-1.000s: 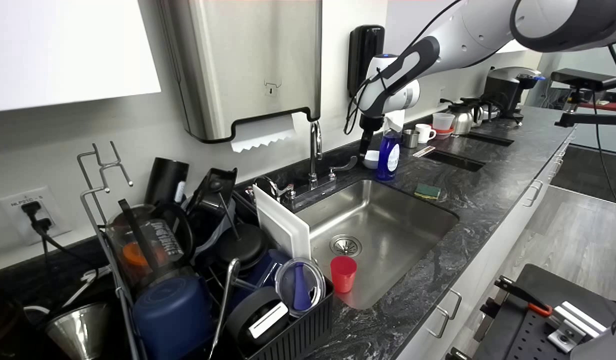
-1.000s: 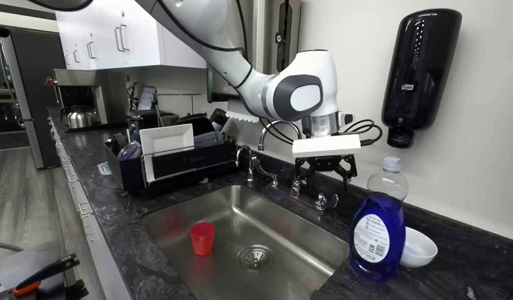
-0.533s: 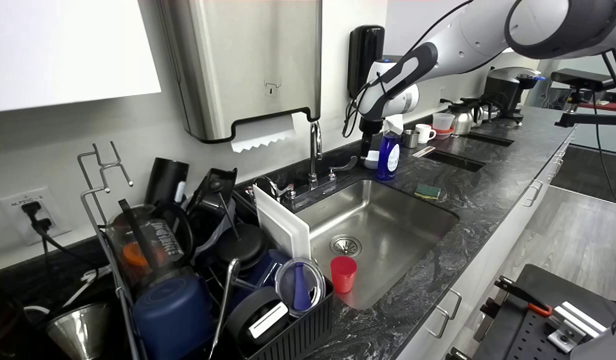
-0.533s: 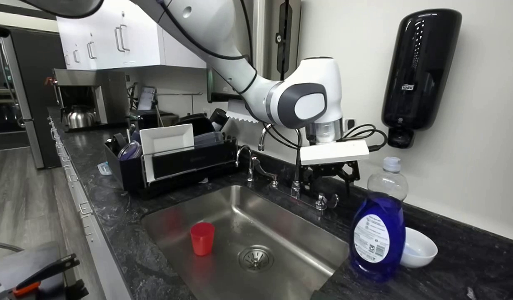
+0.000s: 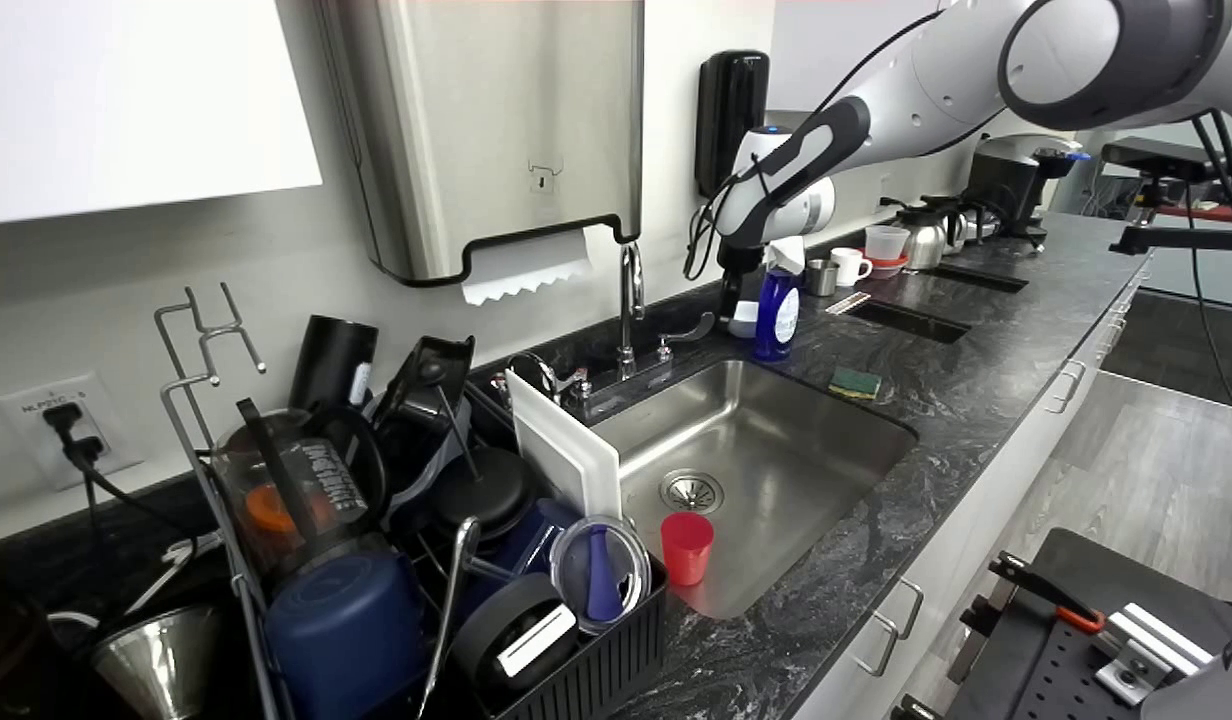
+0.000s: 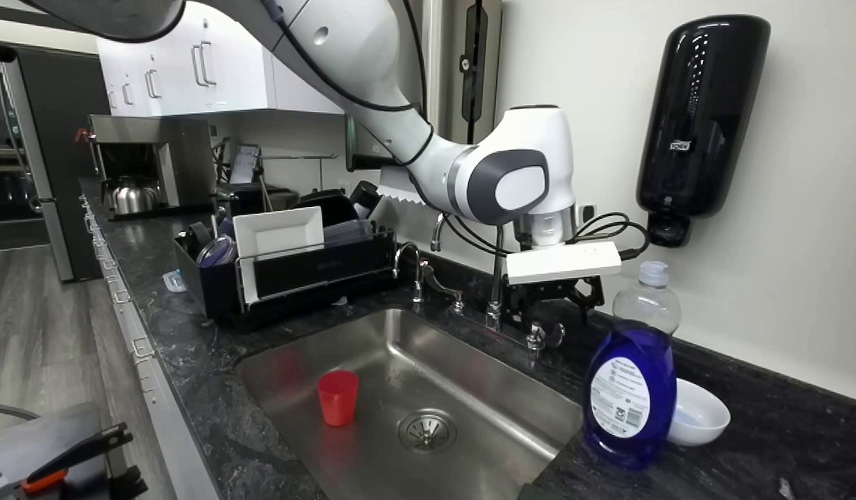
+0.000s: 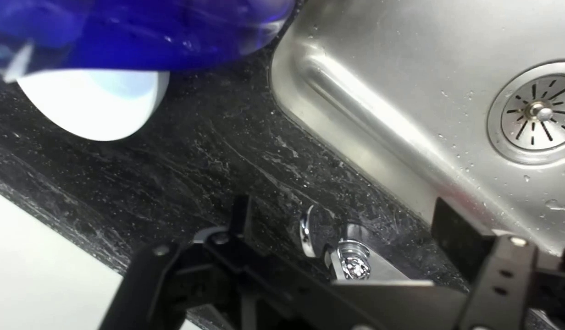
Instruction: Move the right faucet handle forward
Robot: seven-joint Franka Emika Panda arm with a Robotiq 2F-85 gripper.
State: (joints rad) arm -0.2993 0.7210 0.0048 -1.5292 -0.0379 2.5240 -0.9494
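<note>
Broadly, the dark counter (image 6: 195,354) spreads beneath me, and my arm (image 6: 362,66) reaches over it from between ten and eleven o'clock in an exterior view. Set into the counter is the steel sink (image 6: 463,371), whose middle I take as the clock's centre there. From it, the loaded dish rack (image 6: 216,292) stands between ten and eleven o'clock. My end effector (image 7: 340,215) hangs toward two o'clock, its jaws spread wide with nothing in their hold. The blue soap bottle (image 6: 633,396) stands upright at three o'clock, and the chrome spout (image 6: 497,292) rises at one. Just past the bottle, partly hidden by it, is the white bowl (image 6: 699,415). The red cup (image 6: 338,397) stands upright inside the sink, toward nine o'clock. Smallest is the right faucet handle (image 6: 537,337), a short chrome lever just outside the sink at two o'clock, between the spout and the bottle. In the wrist view it lies at five o'clock, showing in the gap between my jaws, its lever pointing toward ten from its base. Whether either jaw touches it, I cannot tell.
</note>
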